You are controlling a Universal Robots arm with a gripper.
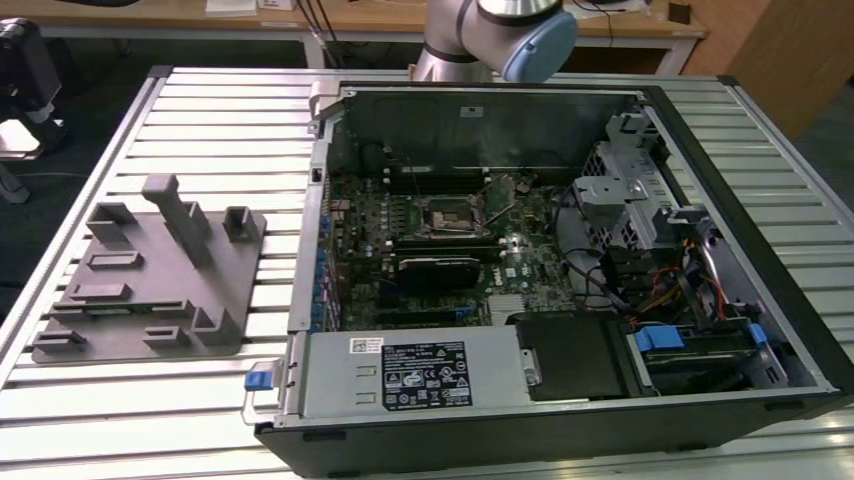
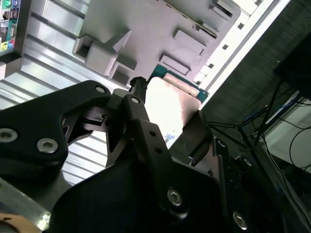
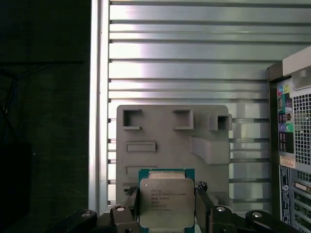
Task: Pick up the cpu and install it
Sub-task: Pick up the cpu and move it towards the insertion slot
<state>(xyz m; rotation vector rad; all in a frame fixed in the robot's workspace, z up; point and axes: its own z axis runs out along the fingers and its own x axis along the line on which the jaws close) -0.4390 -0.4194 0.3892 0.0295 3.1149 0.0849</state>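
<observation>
As jaws flank it | cpu (image 3: 166, 203) seemingly clamped | over grey fixture (image 3: 170, 141)

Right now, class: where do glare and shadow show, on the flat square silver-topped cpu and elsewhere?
Second wrist view: glare whitens the top of the flat square silver-grey cpu; first wrist view: evenly lit cpu, bright bands on the ribbed metal table; exterior view: the open black computer case is dim inside.

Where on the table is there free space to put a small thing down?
In the exterior view, table slats lie bare above the grey fixture and below it. The computer case is crowded inside.
</observation>
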